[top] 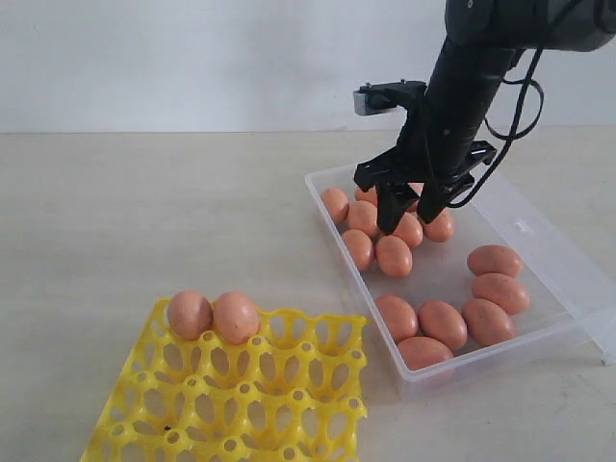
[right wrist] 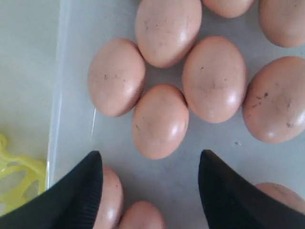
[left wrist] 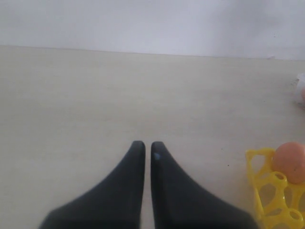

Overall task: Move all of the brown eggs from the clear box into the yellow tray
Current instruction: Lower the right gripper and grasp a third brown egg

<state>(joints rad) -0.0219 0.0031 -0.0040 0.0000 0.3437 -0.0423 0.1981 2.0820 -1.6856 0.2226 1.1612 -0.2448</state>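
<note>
The clear box (top: 549,252) lies at the right and holds several brown eggs (top: 394,256). Two brown eggs (top: 236,317) sit in the far cells of the yellow tray (top: 279,404) at the front left. My right gripper (top: 408,219) hangs open over the egg cluster at the box's far end; in the right wrist view its fingertips (right wrist: 95,167) stand wide apart above the eggs (right wrist: 160,120) with nothing between them. My left gripper (left wrist: 144,145) is shut and empty over bare table, with the tray's corner (left wrist: 267,191) and one egg (left wrist: 290,161) beside it.
The box's hinged lid (top: 597,289) lies flat along its right side. The light table (top: 154,221) stretches to a white wall behind. The left arm does not show in the exterior view.
</note>
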